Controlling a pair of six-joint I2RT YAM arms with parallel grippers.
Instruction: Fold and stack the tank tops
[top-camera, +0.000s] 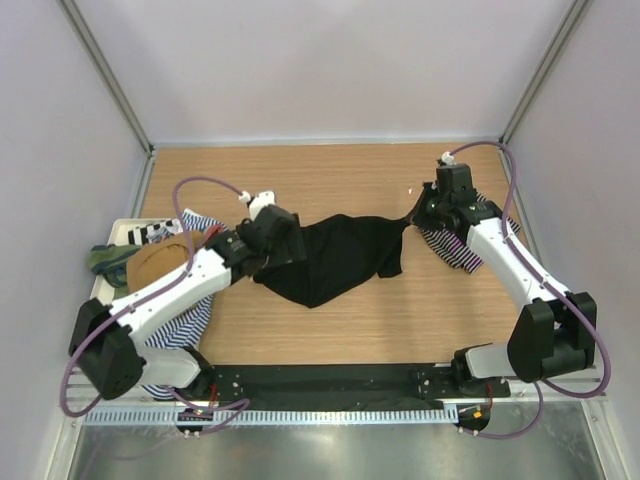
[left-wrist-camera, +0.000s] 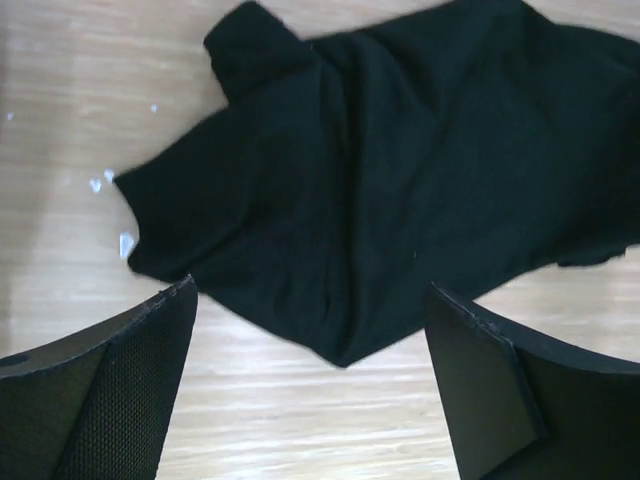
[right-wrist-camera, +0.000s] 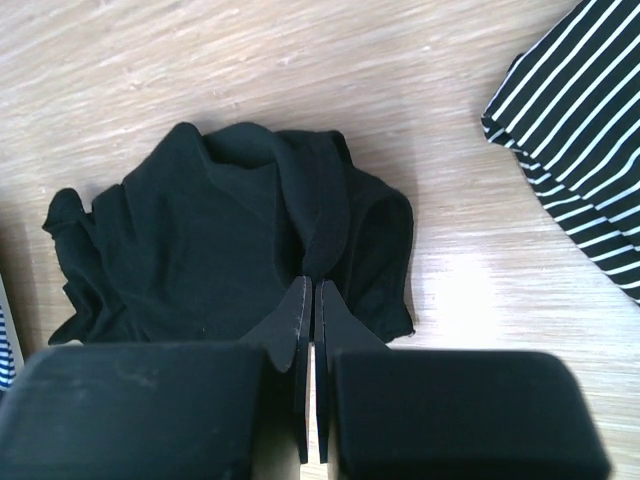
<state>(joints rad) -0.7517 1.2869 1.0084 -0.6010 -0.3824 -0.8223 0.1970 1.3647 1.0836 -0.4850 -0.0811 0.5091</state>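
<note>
- Table (top-camera: 330, 335): wood surface carrying all the garments; the middle is the working area.
- Black top (top-camera: 335, 262): lies mid-table, crumpled and bunched, with 1 corner drawn out toward the right arm.
  - The step in hand looks like spreading it flat before any fold.
  - To do this well, take 2 opposite edges, lift only slightly and pull evenly apart so the creases run out.
  - Do not drag the cloth onto its neighbours.
- Other tops at the left edge: tan (top-camera: 160, 262), green (top-camera: 108, 258) and blue-striped (top-camera: 185, 325) lie heaped under the left arm, not yet folded.
- Striped top (top-camera: 452, 250): lies just beside the black top's right end, partly under the right arm. It is apart from the black cloth in the right wrist view (right-wrist-camera: 570, 120).
- Right fingers (right-wrist-camera: 300, 312): pressed together on a raised fold at the black top's right edge, so judged clamped on it. The rest of the cloth spreads away ahead of the tips.
- Left fingers (left-wrist-camera: 140, 360): wide apart, holding nothing, above the black top's left end.
  - The cloth's near edge lies between and just ahead of the 2 tips, with bare table beneath them.
  - They need to go lower and further forward before closing.
</note>
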